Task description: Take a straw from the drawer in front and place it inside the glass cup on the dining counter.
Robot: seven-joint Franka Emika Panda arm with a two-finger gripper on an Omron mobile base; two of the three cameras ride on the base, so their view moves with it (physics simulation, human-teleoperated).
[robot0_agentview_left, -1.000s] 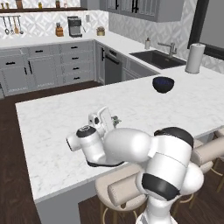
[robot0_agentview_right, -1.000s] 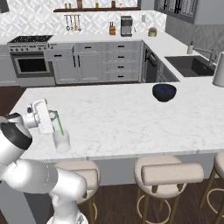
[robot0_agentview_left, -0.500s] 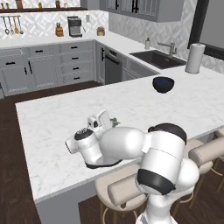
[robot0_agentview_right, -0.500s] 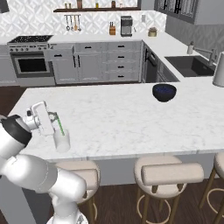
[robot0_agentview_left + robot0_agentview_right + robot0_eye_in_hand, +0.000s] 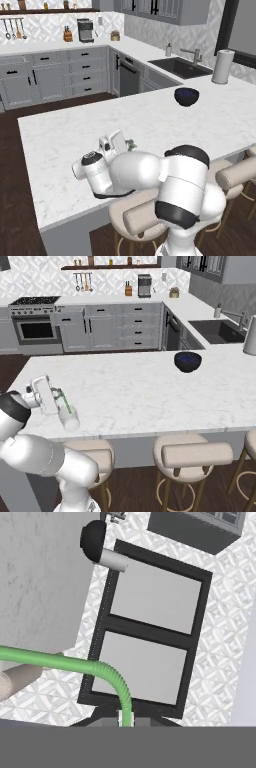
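two dark fingers of the gripper (image 5: 54,398) sit low over the near left part of the broad white marble dining counter (image 5: 150,396), and the hand is tipped on its side. from the right base view, a thin pale green straw (image 5: 64,401) sticks out from the hand and slants down to the right. in the hand view the straw (image 5: 75,664) comes up from between the finger tips at the bottom, bends at its ribbed part and runs off to the left edge. the fingers look pressed on the straw, though the tips themselves are mostly hidden at the bottom of that view.

just beside the hand, a small clear glass cup (image 5: 69,418) stands on the counter near its front edge. the low end of the straw meets the top of the cup, but i cannot tell if it is inside the cup or only at the rim. in the left base view the white hand (image 5: 114,145) is seen from behind, with a bit of green (image 5: 131,145) peeking out next to it, and the cup is hidden by the arm.

farther back on the counter, well apart from the hand, sits a dark round bowl (image 5: 188,361). a tall white paper-towel roll (image 5: 222,66) stands at the far right end, near the sink (image 5: 182,67). round beige stools (image 5: 195,456) are tucked under the front edge of the counter. behind it all are grey cabinets (image 5: 105,331) and a black cooktop (image 5: 35,300).
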